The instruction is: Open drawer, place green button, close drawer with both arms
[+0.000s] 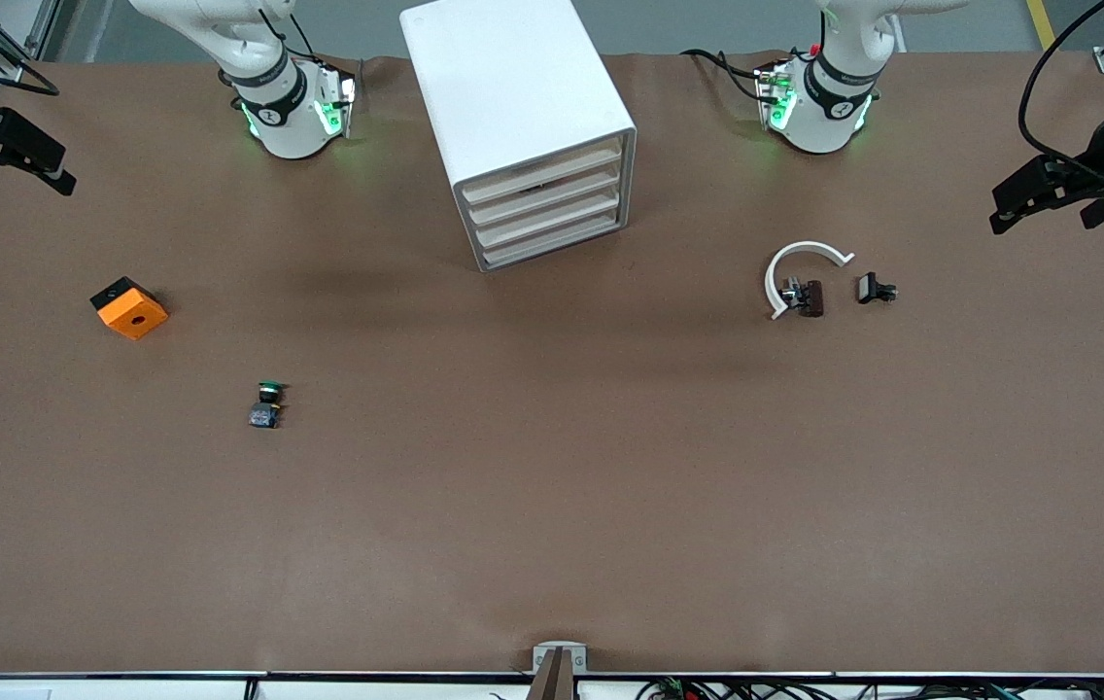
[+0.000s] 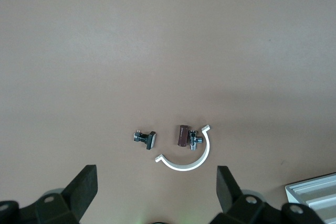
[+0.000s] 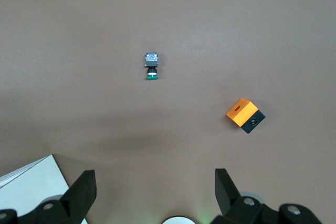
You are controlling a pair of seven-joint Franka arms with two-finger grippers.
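The white cabinet (image 1: 513, 107) stands between the two arm bases, and its four beige drawer fronts (image 1: 545, 199) are all shut. The button (image 1: 266, 403), green cap on a dark body, lies on the brown table nearer the front camera, toward the right arm's end; it also shows in the right wrist view (image 3: 151, 65). My right gripper (image 1: 61, 170) hangs open and empty over the right arm's end of the table (image 3: 155, 178). My left gripper (image 1: 999, 209) hangs open and empty over the left arm's end (image 2: 156, 177).
An orange square block (image 1: 129, 307) lies near the right arm's end (image 3: 244, 115). A white curved ring (image 1: 798, 272) with small black-brown pieces (image 1: 876, 289) lies toward the left arm's end (image 2: 186, 158). Cabinet corners show in the wrist views (image 2: 315, 195) (image 3: 31, 182).
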